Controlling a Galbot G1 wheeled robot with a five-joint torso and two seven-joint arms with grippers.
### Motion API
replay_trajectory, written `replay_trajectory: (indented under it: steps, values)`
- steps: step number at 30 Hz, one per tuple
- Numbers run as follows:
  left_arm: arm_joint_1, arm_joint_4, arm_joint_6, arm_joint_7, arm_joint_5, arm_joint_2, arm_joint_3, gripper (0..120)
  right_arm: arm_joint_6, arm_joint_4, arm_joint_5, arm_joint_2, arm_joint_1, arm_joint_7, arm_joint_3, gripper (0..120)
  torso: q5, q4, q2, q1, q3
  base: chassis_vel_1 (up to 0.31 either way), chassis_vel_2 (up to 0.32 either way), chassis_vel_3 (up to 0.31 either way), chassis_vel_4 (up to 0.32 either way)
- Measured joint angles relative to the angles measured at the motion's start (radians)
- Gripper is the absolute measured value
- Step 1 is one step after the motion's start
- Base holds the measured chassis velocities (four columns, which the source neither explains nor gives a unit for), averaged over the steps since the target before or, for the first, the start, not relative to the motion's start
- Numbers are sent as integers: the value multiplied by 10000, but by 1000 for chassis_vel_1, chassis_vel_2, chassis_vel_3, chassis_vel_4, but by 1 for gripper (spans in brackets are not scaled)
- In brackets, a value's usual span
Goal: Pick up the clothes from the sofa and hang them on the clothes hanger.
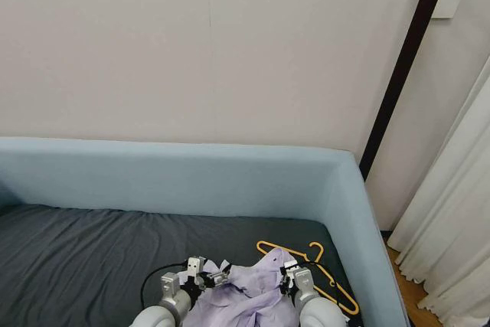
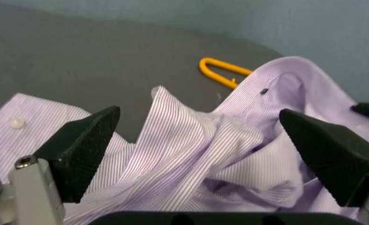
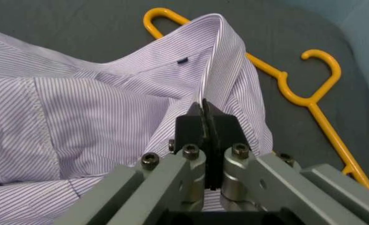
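A lilac striped shirt (image 1: 245, 296) lies crumpled on the dark grey sofa seat (image 1: 84, 254), partly over a yellow clothes hanger (image 1: 321, 269). My right gripper (image 1: 291, 275) is shut on the shirt's collar edge (image 3: 212, 70); in the right wrist view the black fingers (image 3: 206, 124) pinch the fabric, and the yellow hanger (image 3: 297, 89) runs beside it. My left gripper (image 1: 203, 273) is open over the shirt's other side. Its two black pads (image 2: 84, 145) stand wide apart with folded shirt cloth (image 2: 203, 145) between them, and part of the hanger (image 2: 222, 72) shows beyond.
The sofa has a light blue backrest (image 1: 176, 178) and a light blue arm (image 1: 367, 243) at the right. A dark pole (image 1: 402, 67) and white curtains (image 1: 459, 220) stand right of the sofa. The seat stretches away to the left.
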Motion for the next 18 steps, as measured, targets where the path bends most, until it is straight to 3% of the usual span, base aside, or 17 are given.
replay_trajectory:
  steps: [4,10,18]
  values:
    - [-192,570,-129,-174,273,-474,23,100,1,0,21,-50,-83,-5,109,0,0,-1,0,0,0,0,0,0,0]
    - [-276,647,113,-387,-153,-705,20,97,16,-31,27,-67,-78,-9,82,0,1,0,0,0,0,0,0,0,0]
    - [-371,816,375,-802,-469,-893,-39,68,24,-78,132,-140,13,11,48,0,0,0,1,0,-1,0,0,0,0]
